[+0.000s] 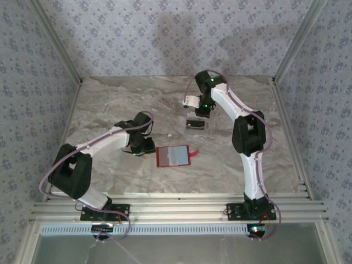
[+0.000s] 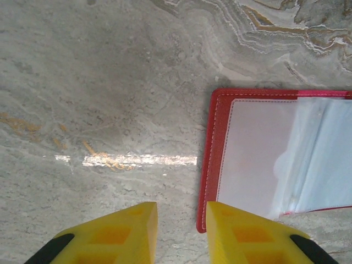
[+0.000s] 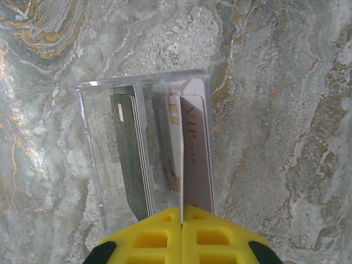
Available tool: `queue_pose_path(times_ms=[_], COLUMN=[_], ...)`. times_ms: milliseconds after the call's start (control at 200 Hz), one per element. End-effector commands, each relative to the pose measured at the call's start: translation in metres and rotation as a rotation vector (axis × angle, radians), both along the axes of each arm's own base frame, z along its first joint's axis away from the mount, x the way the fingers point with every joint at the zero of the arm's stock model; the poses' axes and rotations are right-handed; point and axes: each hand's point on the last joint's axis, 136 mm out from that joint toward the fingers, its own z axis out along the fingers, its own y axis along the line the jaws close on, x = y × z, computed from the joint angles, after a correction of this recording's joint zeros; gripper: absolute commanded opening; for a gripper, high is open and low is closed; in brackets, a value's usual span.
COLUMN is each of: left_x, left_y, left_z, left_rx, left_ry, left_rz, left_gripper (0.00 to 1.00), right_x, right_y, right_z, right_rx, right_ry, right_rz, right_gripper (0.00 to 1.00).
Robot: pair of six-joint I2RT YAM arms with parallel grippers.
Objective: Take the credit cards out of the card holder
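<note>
Right gripper [image 3: 181, 210] pinches 1 card [image 3: 179, 154] edge-on over the clear tray [image 3: 88, 143] (more cards [image 3: 129, 148] inside). Released tilted, it could snag the divider [image 3: 147, 137]. Left gripper [image 2: 181, 212], slightly apart, hovers at the open wallet [image 2: 209, 165], risking a nudge.

A marble-patterned tabletop [image 1: 126, 104], grey veined with tan, spans the middle of the top view; pale wallpaper [image 1: 165, 38] with a small blue-grey floral repeat covers the back wall and both side walls; aluminium posts [image 1: 55, 39] slant down from the upper corners; ribbed aluminium rails [image 1: 181, 209] cross the bottom; a bright glare streak [image 2: 126, 160] lies left of centre in the left wrist view.
</note>
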Motion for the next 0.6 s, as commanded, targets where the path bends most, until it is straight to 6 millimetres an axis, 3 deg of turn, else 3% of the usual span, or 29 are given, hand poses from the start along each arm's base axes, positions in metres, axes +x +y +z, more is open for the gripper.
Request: queue_pose_path(times_ms=[0,145,250,390,595], left_x=[-0.005,-0.007,-0.007,-0.006,0.005], left_y=[0.009,0.010,0.012,0.015,0.027], left_z=[0.004,0.003,0.004,0.004,0.009], left_rx=[0.012,0.013,0.014,0.016,0.002], left_ry=[0.002,0.003,-0.001,-0.011,-0.071], left_rz=[0.025,0.026,0.029,0.032,0.062], left_gripper=[0.30,0.31,0.31,0.32,0.43], right_x=[-0.005,-0.001,0.014,0.026,0.023], right_y=[-0.004,0.001,-0.003,-0.007,-0.009], right_z=[-0.007,-0.005,0.003,0.022,0.058], right_rx=[-0.075,-0.077,-0.107,-0.108,-0.026], right_ry=[0.006,-0.020,-0.095,-0.172,-0.265], right_rz=[0.163,0.171,0.145,0.097,0.005], right_gripper=[0.09,0.20,0.22,0.22,0.28])
